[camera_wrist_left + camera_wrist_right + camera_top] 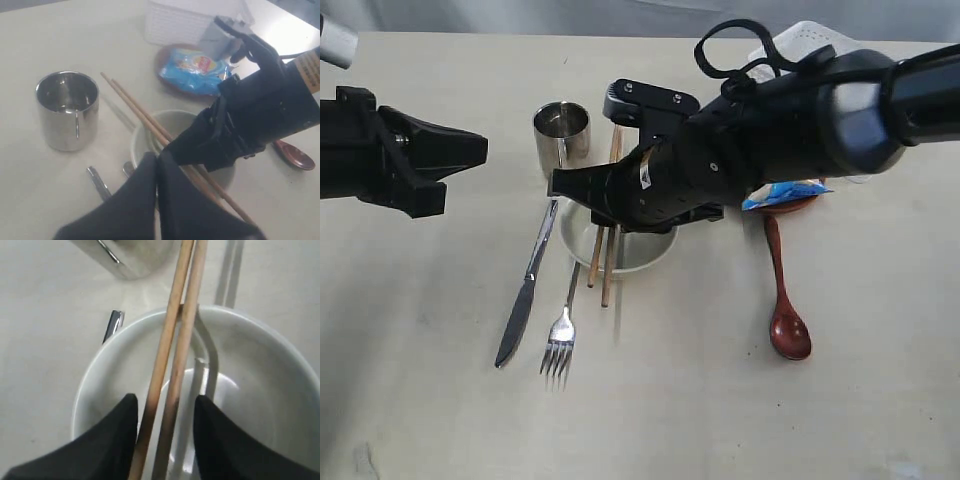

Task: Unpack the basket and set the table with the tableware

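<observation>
The wooden chopsticks point(603, 262) lie across the cream bowl point(638, 256) in the middle of the table point(720, 400). My right gripper point(585, 203) hovers over the bowl, open. In the right wrist view its fingers point(127, 410) straddle the chopsticks point(180, 315) above the bowl point(260, 390). The steel cup point(561, 135) stands behind the bowl. A knife point(525, 290) and fork point(561, 335) lie in front, left of the chopsticks. To the right lies the wooden spoon point(783, 300). My left gripper point(480, 148) is shut and empty, left of the cup.
A blue snack bag point(782, 192) rests on the brown plate point(805, 206) behind the spoon. The white basket point(810, 40) stands at the back right, mostly hidden by my right arm. In the left wrist view the basket point(175, 22) sits beyond the bag point(197, 67).
</observation>
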`<action>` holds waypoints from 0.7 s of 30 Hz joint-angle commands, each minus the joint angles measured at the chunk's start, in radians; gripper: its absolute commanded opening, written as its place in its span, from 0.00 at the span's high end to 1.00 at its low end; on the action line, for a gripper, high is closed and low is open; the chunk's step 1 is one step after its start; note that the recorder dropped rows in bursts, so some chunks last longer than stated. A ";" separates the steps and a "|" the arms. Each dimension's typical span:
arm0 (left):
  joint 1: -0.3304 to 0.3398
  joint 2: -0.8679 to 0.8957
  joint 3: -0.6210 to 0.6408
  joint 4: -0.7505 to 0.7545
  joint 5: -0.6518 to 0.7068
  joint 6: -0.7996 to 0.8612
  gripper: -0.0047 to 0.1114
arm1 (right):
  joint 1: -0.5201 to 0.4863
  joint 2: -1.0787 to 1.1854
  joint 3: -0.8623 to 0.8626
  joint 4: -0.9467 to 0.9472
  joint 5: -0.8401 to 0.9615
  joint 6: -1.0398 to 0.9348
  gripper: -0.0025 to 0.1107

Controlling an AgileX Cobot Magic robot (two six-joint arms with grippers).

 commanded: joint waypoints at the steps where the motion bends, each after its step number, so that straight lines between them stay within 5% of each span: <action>1: 0.003 0.000 0.006 0.000 0.003 0.005 0.96 | -0.013 -0.001 -0.001 -0.007 -0.003 0.033 0.66; 21: 0.003 0.000 0.006 0.000 0.003 0.005 0.96 | -0.030 -0.056 -0.001 -0.007 -0.012 0.072 0.66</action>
